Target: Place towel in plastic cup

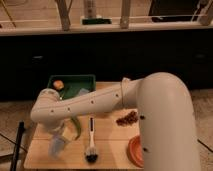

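the plastic cup (57, 146) sits near the front left corner of the wooden table (107, 142). it looks tilted rather than squarely upright, though i cannot be sure. right above the cup, at or very near its rim, hangs the gripper (63, 133) on the end of the white arm (90, 103), which reaches in from the cup's right. whether the gripper is released or clenched cannot be told here. i also cannot single out the towel; a pale patch between gripper and cup may be it.

my judgement is that the gripper now holds no towel to lower into the cup. to place the towel well, centre the gripper over the mouth and lower the cloth well inside before letting go. avoid nudging the cup, which looks light and likely to tip.

just right of the cup lies a green strip (76, 127), and further right the black-bristled brush (91, 145). well to the cup's right are an orange dish (134, 151) and a brown cluster (127, 118). behind the cup stands a green tray (72, 86).
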Controlling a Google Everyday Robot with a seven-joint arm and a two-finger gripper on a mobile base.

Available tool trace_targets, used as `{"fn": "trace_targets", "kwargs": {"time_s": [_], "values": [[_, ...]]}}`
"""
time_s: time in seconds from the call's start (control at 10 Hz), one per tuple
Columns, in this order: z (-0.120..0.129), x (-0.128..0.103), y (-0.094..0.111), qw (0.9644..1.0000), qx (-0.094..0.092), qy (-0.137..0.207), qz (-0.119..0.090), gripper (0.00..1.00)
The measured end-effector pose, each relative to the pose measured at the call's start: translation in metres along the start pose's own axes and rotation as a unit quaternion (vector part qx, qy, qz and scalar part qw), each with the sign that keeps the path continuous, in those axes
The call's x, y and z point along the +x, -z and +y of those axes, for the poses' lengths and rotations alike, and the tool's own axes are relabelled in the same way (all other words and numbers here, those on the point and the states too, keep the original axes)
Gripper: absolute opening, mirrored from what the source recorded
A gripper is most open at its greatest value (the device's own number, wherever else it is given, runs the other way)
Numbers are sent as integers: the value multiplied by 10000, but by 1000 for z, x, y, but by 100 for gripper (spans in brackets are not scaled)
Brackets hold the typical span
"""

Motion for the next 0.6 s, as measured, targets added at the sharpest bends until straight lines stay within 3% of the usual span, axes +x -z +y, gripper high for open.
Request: {"fn": "trace_targets", "kwargs": {"time_s": [0.6], "values": [[-2, 5, 12, 9999, 28, -19, 109, 80]]}}
